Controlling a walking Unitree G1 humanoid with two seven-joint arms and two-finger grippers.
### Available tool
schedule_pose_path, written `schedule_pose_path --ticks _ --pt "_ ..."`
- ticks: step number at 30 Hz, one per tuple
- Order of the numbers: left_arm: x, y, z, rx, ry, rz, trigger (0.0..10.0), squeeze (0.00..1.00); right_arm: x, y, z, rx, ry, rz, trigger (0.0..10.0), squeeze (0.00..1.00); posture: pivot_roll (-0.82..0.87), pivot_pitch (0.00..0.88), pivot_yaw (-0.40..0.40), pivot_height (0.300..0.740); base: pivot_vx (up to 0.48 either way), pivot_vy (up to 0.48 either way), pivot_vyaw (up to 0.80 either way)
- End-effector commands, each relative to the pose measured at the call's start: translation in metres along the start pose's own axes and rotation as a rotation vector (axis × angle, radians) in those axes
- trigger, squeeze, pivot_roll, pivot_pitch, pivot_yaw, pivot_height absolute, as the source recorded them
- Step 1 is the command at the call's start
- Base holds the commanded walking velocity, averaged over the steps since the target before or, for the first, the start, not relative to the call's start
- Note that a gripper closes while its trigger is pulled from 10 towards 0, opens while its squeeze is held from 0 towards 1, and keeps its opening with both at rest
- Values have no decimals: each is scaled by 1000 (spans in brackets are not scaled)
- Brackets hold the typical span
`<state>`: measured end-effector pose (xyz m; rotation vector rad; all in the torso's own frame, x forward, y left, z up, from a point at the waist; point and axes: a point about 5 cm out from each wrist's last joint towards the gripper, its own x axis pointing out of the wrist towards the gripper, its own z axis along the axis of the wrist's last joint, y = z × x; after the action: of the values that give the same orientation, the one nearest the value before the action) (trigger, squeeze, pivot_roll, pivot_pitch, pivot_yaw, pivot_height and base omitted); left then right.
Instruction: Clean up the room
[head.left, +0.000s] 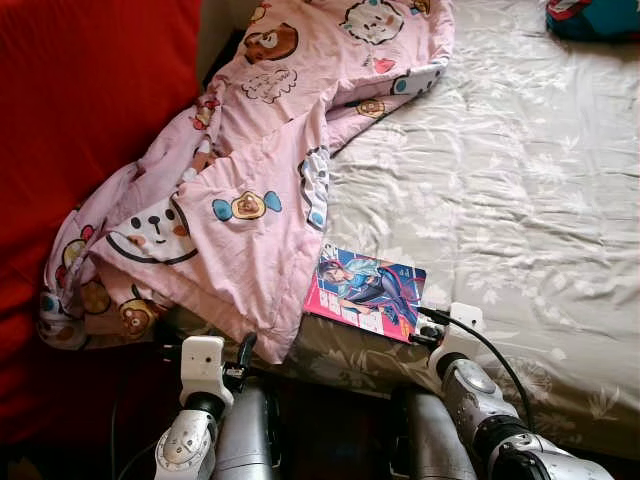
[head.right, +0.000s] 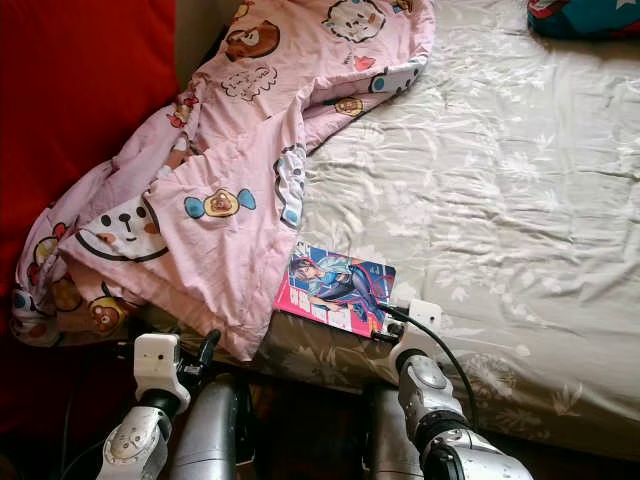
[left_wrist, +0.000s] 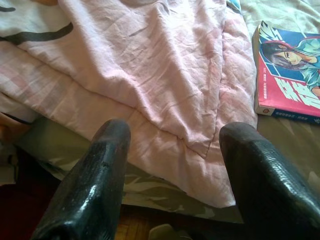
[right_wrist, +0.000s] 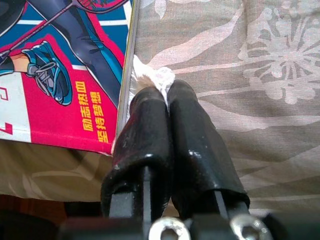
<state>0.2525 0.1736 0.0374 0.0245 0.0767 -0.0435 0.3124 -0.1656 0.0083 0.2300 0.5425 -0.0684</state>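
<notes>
Book: one (head.left: 366, 292), at the bed's (head.left: 520, 200) near edge.
Quilt: one (head.left: 250, 170), pink, on its left side.
Right gripper (right_wrist: 161, 95): clenched on white tissue (right_wrist: 150, 77), beside the book.
Left gripper (left_wrist: 172, 150): spread wide, grasping nothing.

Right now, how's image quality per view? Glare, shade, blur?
Left eye view: sharp, sunlit sheet, deep shade under the bed edge. Left wrist view: pink quilt clear, folds and seams visible, left gripper fingers soft. Right wrist view: book crisp, right gripper pinching a white scrap, slightly overexposed.
</notes>
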Motion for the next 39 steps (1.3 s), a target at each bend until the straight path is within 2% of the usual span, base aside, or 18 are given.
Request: schedule_pose_path --ticks 1,12,17,22,24,28,29,30,35,39 --pt "-6 0 -10 12 50 0 10000 0 -3 -1 -12 2 35 -3 0 0 81 274 51 595 0 0 0" --pt "-9 -1 -14 13 63 3 10000 0 -4 -2 -14 -2 13 -11 0 0 78 275 45 595 0 0 0" --pt "-11 1 -17 13 74 13 10000 0 -5 -4 -2 16 -111 -25 0 0 69 279 41 595 0 0 0" --pt "-13 2 -20 10 82 19 10000 0 -10 -5 5 -16 -243 -5 0 0 48 283 36 595 0 0 0" --pt "-13 1 -22 5 88 22 10000 0 -14 -6 5 -51 -297 5 0 0 41 282 32 595 0 0 0" --pt "-15 3 -26 -16 104 47 10000 0 -21 -7 -3 -61 -335 16 0 0 34 280 28 595 0 0 0" --pt "-16 4 -29 -25 113 59 10000 0 -22 -5 -8 -76 -321 34 4078 0 23 276 24 595 0 0 0" --pt "-17 5 -30 -29 120 65 10000 0 -24 -4 -11 -85 -322 48 10000 0 23 276 24 595 0 0 0" --pt "-21 8 -36 -41 142 86 10000 0 -30 -7 -20 -71 -339 63 10000 0 24 266 18 595 0 0 0" --pt "-28 12 -50 -52 197 114 10000 0 -32 -9 -29 -119 -297 62 10000 0 8 248 9 625 0 0 0"
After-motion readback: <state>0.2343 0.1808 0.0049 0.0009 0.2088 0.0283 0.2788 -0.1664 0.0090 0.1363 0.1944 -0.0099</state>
